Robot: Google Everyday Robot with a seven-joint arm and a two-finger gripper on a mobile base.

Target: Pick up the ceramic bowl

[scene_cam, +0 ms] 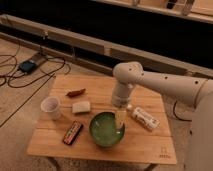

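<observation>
White and fat, the robot arm (165,85) comes in from the right side. It is the closest thing and the biggest. It bends at a round joint over the back of the table and then points down.

Under it is a wooden table (145,145) made of light brown boards. Black cables (15,75) loop wide over the floor behind the table, on the left.

Next in size is the ceramic bowl (102,131). It is round, shiny and green, and paler green inside. It sits near the front edge of the table, about in the middle.

The gripper (120,118) hangs at the end of the arm and dips down at the back right rim of the bowl. I cannot tell if it is open, closed or holding the bowl.

A white bottle (145,118) lies on its side to the right of the bowl, just beside the gripper. A white cup (51,107) stands up straight on the left part of the table, well apart from the bowl. A dark bar (73,133) with red on it lies near the bowl, on its left. A pale block (81,107) lies between the cup and the bowl, a bit farther back. A small blue box (27,65) sits on the floor among the cables. A little red-brown thing (76,92) lies behind the block.
</observation>
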